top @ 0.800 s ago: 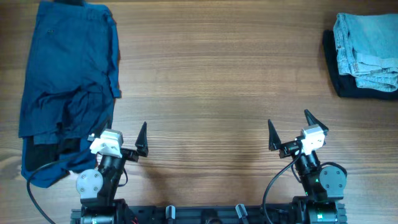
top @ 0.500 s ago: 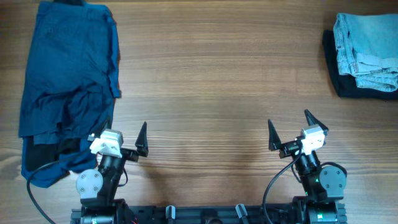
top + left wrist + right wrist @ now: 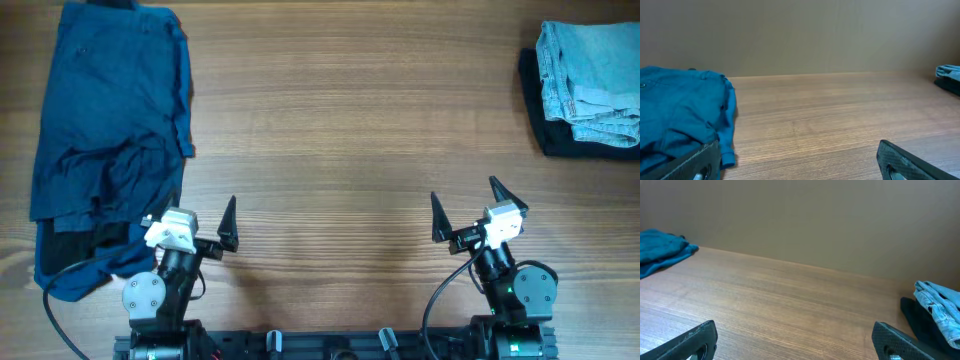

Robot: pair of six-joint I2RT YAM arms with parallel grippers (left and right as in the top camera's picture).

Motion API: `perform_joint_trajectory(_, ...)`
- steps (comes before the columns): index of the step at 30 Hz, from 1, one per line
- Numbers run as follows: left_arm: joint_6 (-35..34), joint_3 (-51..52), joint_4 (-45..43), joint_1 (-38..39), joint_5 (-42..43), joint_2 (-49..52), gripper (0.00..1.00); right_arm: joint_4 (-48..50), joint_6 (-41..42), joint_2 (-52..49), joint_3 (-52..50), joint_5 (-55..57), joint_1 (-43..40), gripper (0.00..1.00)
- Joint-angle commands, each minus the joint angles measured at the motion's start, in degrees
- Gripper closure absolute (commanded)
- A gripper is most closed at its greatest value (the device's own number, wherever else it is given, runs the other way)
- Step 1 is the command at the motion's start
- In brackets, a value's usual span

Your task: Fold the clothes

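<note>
The blue shorts (image 3: 110,130) lay rumpled and unfolded just ahead of the left end effector (image 3: 800,167) and off to its left. Their near edge was bunched close beside its left finger, and a black garment (image 3: 75,240) showed from under that edge. Far ahead of the right end effector (image 3: 795,342) and out to its right sat a folded pale denim piece (image 3: 590,85) stacked on another black one (image 3: 545,130), seemingly finished.

Both end effectors hung well above the near edge of the wooden surface (image 3: 330,120), fingers spread wide apart and holding nothing. A broad bare stretch lay ahead of and between them.

The step in hand looked like fetching the blue shorts for folding. To do it well, the left end effector would probably best reach forward and left to pinch only the top layer at the waistband or a hem, so the black garment beneath stays behind. The shorts could then be dragged to the bare stretch where the right end effector can reach the opposite corner. The fabric was bunched at its near end, so spreading it flat before any fold would likely give cleaner edges. A deep grab into the wrinkles risks catching both garments.
</note>
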State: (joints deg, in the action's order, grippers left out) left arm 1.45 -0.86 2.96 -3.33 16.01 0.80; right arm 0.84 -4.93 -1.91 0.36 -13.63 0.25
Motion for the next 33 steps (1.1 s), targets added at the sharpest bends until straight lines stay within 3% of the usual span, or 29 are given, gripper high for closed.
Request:
perform_joint_trajectory(1,0.7,0.5,-0.2,0.1,0.7,-0.4,0.00,0.2,0.4,0.5,-0.1,0.7,0.3,0.00)
perform_joint_trajectory(29,0.7,0.5,-1.0,0.1,0.7,-0.4,0.00,0.3,-0.2,0.5,-0.1,3.3,0.3,0.00)
perform_joint_trajectory(33,1.1,0.5,-1.3,0.1,-0.1,-0.4,0.00,1.5,4.8,0.5,-0.1,2.0,0.3,0.00)
